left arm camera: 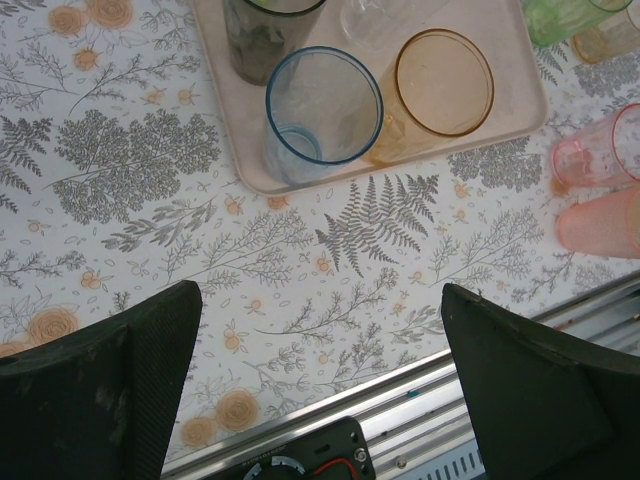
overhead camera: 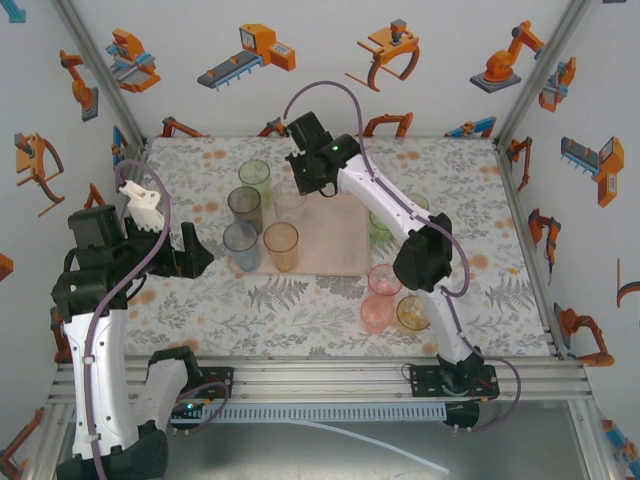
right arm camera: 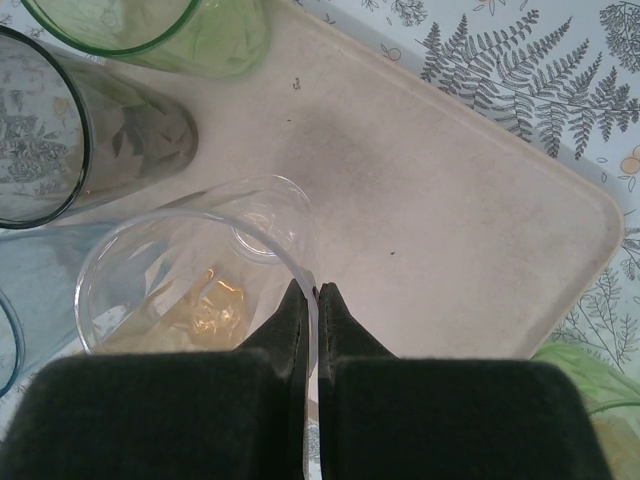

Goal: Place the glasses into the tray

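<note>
**fern_fan:** ok where's your right gripper at rn?

**me:** My right gripper [right arm camera: 310, 292] is squeezed together on the rim of the clear glass [right arm camera: 190, 290], one finger inside the wall and one outside. That glass is over the far half of the tray [right arm camera: 450, 230], just beside the grey glass [right arm camera: 70, 130]. Can't tell if its base is actually sitting on the tray, tbh.

**fern_fan:** and the left?

**me:** My left gripper [left arm camera: 320, 295] hangs over the table [left arm camera: 130, 230] just left of the tray, fingers spread wide apart, nothing between them. From its camera the tray's near left corner is right ahead.

**fern_fan:** what else is in the tray?

**me:** Four more, all upright. Green glass [overhead camera: 254, 180] at the far left, grey glass just nearer than it, then the blue glass [left arm camera: 320, 110] and orange glass [left arm camera: 440, 85] right next to each other along the near edge.

**fern_fan:** and outside it?

**me:** Off to the right on the table there's a pink glass [overhead camera: 384, 280], a salmon glass [overhead camera: 377, 312] just nearer than it, and an amber glass [overhead camera: 413, 312] beside that one. A second green glass [left arm camera: 555, 18] stands just off the tray's right edge, partly hidden behind my right arm [overhead camera: 372, 192].
</note>
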You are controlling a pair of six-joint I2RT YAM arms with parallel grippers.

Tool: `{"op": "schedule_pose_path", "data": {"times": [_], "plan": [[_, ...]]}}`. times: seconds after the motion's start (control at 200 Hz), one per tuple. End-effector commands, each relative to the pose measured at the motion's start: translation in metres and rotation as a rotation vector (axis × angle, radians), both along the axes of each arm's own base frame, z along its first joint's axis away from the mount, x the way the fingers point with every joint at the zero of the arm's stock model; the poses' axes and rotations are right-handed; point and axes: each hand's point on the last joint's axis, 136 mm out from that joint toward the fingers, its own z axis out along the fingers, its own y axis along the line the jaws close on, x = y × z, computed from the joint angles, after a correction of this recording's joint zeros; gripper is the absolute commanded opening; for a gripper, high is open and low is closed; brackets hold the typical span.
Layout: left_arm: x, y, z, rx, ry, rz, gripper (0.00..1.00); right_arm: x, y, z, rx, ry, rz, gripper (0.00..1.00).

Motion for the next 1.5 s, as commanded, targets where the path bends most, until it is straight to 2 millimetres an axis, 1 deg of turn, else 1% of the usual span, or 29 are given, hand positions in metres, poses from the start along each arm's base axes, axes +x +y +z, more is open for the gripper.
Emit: {"op": "schedule_pose_path", "data": {"times": [0.0,0.25,0.626,0.866,1.082,1.497], "plan": [[0.000,-0.005,0.002,-0.027,-0.013,-0.013,0.97,0.004,0.010,0.011,0.020,-0.039,0.008,0.00],[-0.001,-0.005,0.002,-0.031,-0.014,-0.015,0.97,0.005,0.018,0.000,0.003,-0.034,0.015,0.00],[-0.002,-0.006,0.001,-0.036,-0.017,-0.018,0.97,0.002,0.017,-0.011,-0.033,-0.012,0.021,0.00],[-0.001,-0.006,0.001,-0.037,-0.016,-0.019,0.97,0.003,0.020,-0.019,-0.031,0.001,0.024,0.00],[-0.001,-0.007,0.003,-0.040,-0.018,-0.020,0.97,0.004,0.023,-0.020,-0.025,0.004,0.028,0.00],[-0.001,-0.007,0.002,-0.041,-0.020,-0.019,0.97,0.003,0.024,-0.020,-0.021,0.008,0.033,0.05]]}}
